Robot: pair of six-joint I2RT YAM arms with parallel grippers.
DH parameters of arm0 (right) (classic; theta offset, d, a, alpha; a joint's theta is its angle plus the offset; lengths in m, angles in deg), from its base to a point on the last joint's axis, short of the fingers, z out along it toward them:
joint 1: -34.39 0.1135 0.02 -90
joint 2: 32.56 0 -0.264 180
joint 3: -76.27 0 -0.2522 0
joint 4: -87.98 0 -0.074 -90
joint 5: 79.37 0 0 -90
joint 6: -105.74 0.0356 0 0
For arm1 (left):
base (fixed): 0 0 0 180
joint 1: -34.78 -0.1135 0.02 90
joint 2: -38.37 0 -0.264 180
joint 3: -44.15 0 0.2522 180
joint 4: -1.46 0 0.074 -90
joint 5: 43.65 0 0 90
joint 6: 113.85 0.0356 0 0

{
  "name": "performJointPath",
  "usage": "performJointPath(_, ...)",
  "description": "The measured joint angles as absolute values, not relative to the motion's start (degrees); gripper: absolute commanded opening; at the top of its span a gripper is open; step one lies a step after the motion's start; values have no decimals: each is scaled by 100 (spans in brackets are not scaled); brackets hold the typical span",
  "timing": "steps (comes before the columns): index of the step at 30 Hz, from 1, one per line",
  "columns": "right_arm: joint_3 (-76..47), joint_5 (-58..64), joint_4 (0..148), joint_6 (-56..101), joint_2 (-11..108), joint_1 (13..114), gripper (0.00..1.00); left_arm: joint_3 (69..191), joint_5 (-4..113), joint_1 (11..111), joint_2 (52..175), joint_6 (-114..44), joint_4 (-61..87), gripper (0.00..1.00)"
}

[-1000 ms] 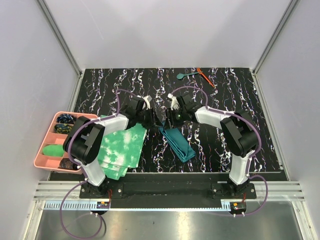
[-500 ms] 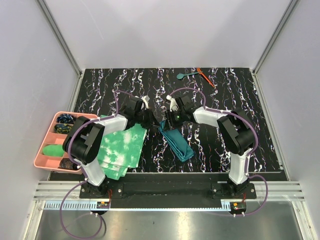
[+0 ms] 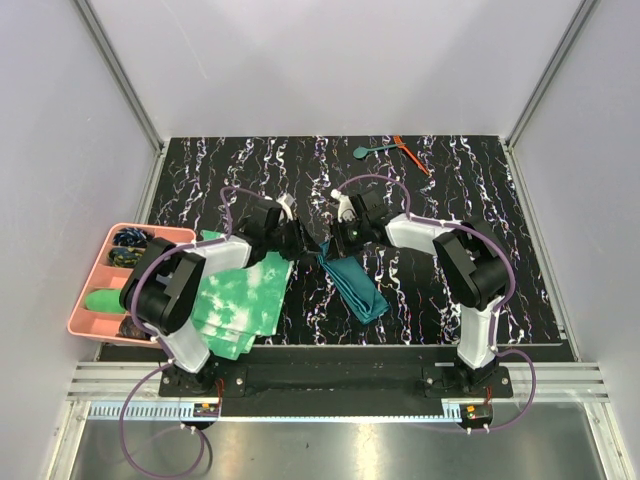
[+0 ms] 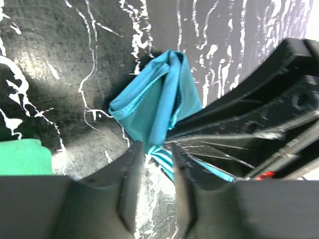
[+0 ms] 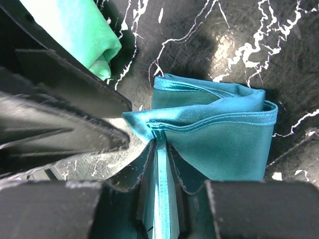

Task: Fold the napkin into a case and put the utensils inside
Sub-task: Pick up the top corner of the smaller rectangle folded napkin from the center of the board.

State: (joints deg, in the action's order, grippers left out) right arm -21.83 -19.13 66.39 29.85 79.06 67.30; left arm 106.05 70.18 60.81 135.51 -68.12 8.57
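Observation:
The dark teal napkin (image 3: 358, 287) lies as a folded strip in the middle of the table, its far end bunched up between both grippers. My right gripper (image 5: 160, 144) is shut on a hemmed edge of the napkin (image 5: 224, 144), the cloth pinched flat between its fingers. My left gripper (image 4: 157, 149) faces it from the left with its jaws parted. Folds of the napkin (image 4: 159, 99) sit at its fingertips without being squeezed. The utensils lie at the far edge: a teal spoon (image 3: 370, 151) and an orange-red stick (image 3: 410, 153).
Green-and-white tie-dye cloths (image 3: 240, 300) lie stacked left of the napkin, under my left arm. A pink compartment tray (image 3: 85, 300) with small items sits at the table's left edge. Grey walls enclose the table on three sides.
My right gripper has closed down onto the napkin's edge. My left arm has shifted slightly left, its gripper still at the napkin's far end.

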Motion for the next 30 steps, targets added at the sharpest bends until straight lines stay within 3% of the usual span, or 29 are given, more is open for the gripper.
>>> performJointPath(4,-2183,-2007,6709,2987,7910,6730,18,10603,7012,6078,13484,-6861,721,44)
performJointPath(20,-2209,-2525,7006,3011,8085,6741,12,10708,6983,6070,13752,-6891,702,40)
performJointPath(24,-2216,-2626,7041,3055,8100,6741,11,10708,6983,6070,13787,-6887,702,33)
performJointPath(30,-2231,-2654,7113,3098,8100,6741,12,10750,6983,6070,13866,-6867,735,10)
